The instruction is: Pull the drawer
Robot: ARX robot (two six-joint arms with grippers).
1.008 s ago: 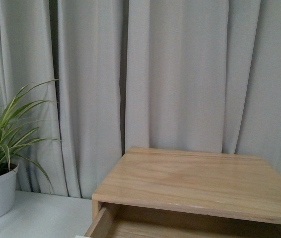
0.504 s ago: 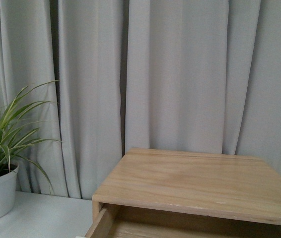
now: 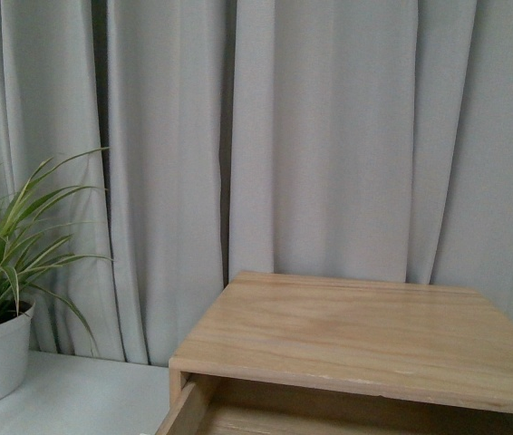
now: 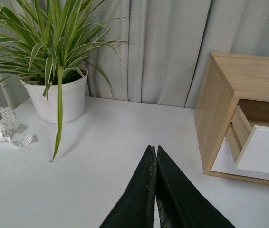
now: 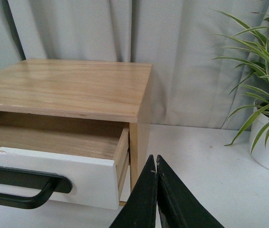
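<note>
The drawer (image 5: 53, 175) juts out past the cabinet's (image 5: 72, 88) front edge. Both the left gripper (image 4: 155, 156) and right gripper (image 5: 154, 166) are pressed together over bare tabletop (image 4: 91, 161) beside the cabinet.

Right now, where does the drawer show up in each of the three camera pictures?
Front view: only the drawer's wood side and inside show at the bottom edge, under the cabinet top.
Left wrist view: the white front sticks out of the cabinet at the right edge.
Right wrist view: lower left, white front with black handle, pulled open.
Shared landmark: the potted plant.
</note>
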